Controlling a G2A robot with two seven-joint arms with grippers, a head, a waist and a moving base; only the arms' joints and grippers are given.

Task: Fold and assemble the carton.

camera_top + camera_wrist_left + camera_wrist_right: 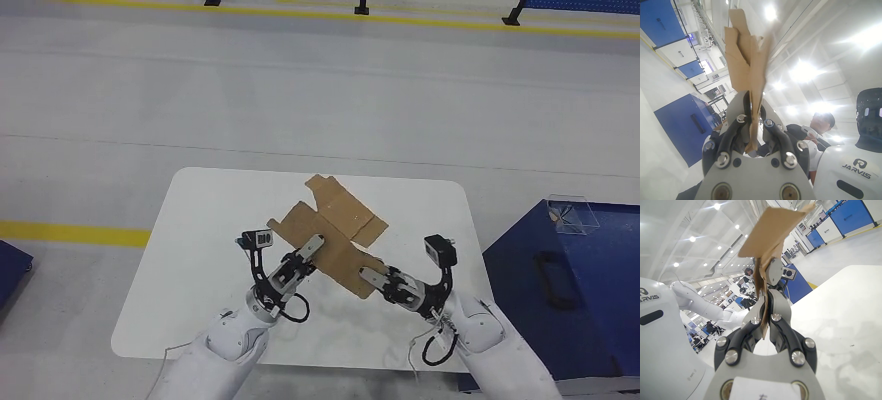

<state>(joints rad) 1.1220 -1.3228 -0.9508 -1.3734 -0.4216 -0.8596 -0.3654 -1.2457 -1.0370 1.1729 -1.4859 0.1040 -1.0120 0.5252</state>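
A flat brown cardboard carton (335, 235) is held up above the white table (200, 230), its flaps spread toward the far side. My left gripper (313, 246) is slightly open around the carton's near left edge; in the left wrist view the cardboard (747, 62) rises out from between the slightly parted fingers of the left gripper (753, 109). My right gripper (370, 277) is shut on the carton's near right corner. The right wrist view shows the board (772, 232) pinched edge-on in the right gripper (766, 298), with the other arm's gripper (775, 273) just beyond it.
The rounded white table has bare surface to the left, right and far side of the carton. A blue cabinet (575, 290) stands close off the table's right edge, with a clear tray (570, 212) on top. Another blue object (10, 270) sits at the left.
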